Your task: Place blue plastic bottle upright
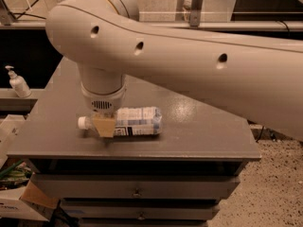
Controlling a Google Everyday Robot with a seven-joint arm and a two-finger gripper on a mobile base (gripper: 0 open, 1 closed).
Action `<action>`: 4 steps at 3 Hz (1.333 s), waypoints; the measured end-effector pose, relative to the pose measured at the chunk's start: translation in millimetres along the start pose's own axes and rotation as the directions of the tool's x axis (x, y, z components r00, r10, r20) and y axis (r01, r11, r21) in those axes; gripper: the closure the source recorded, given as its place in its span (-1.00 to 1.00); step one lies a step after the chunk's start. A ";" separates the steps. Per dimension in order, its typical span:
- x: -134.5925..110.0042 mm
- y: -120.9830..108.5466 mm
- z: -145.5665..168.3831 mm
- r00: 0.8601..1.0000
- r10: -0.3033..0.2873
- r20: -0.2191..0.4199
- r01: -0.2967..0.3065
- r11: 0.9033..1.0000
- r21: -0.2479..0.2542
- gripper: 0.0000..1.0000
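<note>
blue plastic bottle (138, 121): clear ribbed plastic, white cap pointing left, white-and-dark label, lying on its side near the table's front edge; contents cannot be told | gripper (103, 126): tan, down over the bottle's neck; grip cannot be told | table (203, 131): flat grey speckled top, drawers (137, 189) beneath | pump bottle (18, 83): small, white, upright, far left, off the table

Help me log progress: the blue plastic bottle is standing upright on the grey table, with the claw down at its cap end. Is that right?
Not quite. The camera view shows the blue plastic bottle lying on its side, not standing upright, on the grey table. Its white cap points to the left of the picture. The claw is indeed down at its cap end.
</note>
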State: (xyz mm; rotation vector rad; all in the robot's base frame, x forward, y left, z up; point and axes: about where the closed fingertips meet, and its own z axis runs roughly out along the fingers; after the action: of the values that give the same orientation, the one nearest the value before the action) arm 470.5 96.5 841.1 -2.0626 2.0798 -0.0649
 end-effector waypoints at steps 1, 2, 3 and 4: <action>0.3 3.4 0.8 1.000 0.006 -0.019 -0.007 1.000 -0.019 0.69; 6.5 -10.3 -10.2 0.999 0.043 0.029 -0.042 0.999 -0.034 1.00; 22.3 -38.5 -28.9 0.981 0.106 0.161 -0.100 0.994 -0.045 1.00; 43.8 -68.8 -55.6 0.926 0.172 0.337 -0.161 0.985 -0.062 1.00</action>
State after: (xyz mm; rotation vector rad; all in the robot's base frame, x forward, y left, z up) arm 528.3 45.2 902.5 -1.7529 2.0342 0.3331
